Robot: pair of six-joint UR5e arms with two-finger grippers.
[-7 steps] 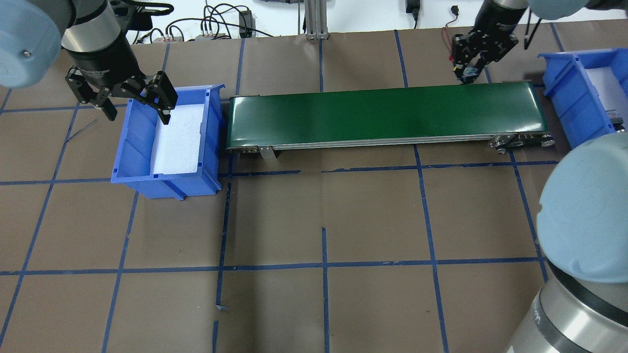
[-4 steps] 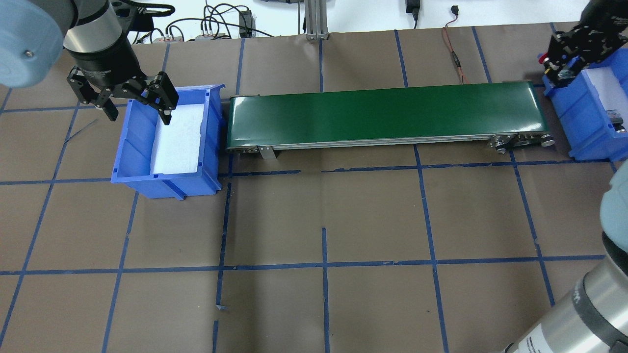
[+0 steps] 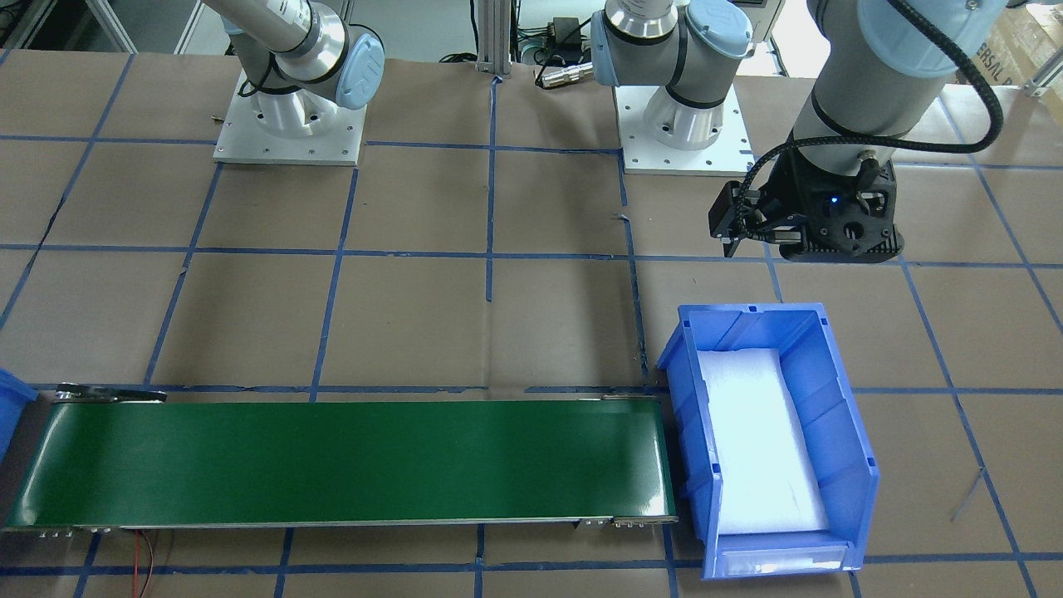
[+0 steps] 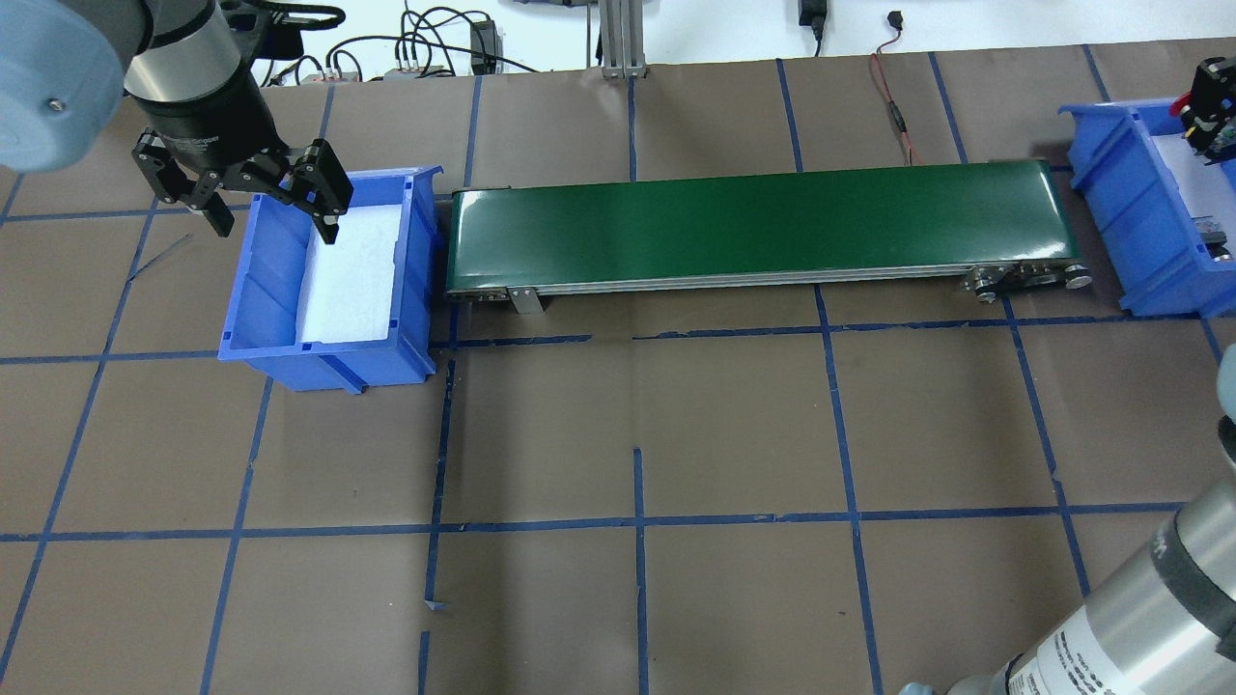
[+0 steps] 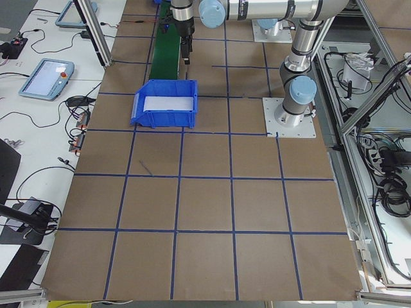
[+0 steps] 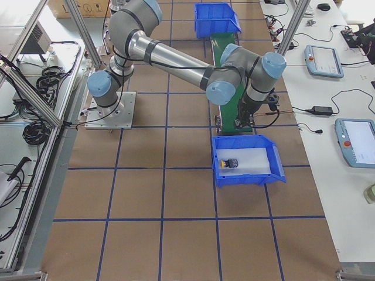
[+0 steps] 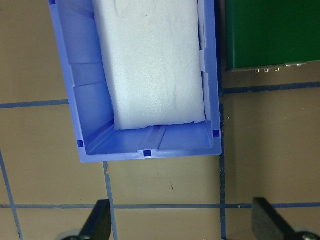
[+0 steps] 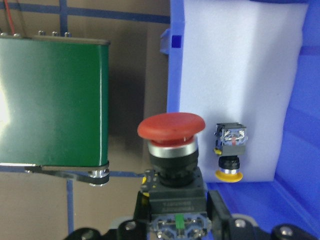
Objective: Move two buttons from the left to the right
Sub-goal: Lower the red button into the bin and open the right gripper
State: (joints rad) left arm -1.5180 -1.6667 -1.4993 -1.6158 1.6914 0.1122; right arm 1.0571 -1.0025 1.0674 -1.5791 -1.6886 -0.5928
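Red button (image 8: 171, 150) clamped in right jaws over bin (image 8: 300, 140), yellow button (image 8: 229, 155) inside, left jaws apart

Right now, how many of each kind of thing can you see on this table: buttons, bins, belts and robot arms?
Buttons: 2, the red button in the right claw, the yellow button in the right bin.
Blue bins: 2, counting the left bin.
Green belt: 1.
Robot arms: 2, left arm and right arm.
Total: 7.
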